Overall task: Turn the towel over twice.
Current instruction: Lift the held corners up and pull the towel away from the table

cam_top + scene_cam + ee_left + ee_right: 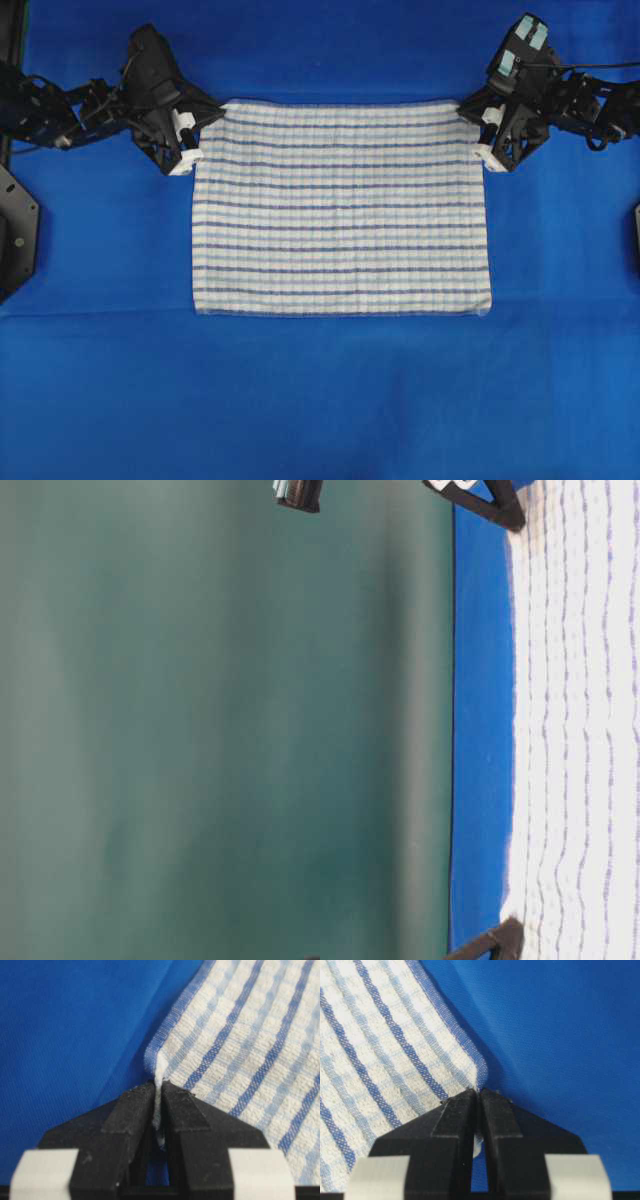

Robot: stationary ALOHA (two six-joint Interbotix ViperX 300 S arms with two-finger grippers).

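Now both grippers, left gripper and right gripper, pinch the towel's far corners; its length spans between them, body toward the table's near edge.

towel flat on table covering, hands at far corners

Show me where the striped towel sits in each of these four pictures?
Overhead: towel in the middle, flat on the blue cover.
Table-level: along the right edge.
Left wrist: upper right, corner pinched.
Right wrist: left side, corner pinched.
Shared landmark: the blue cover.
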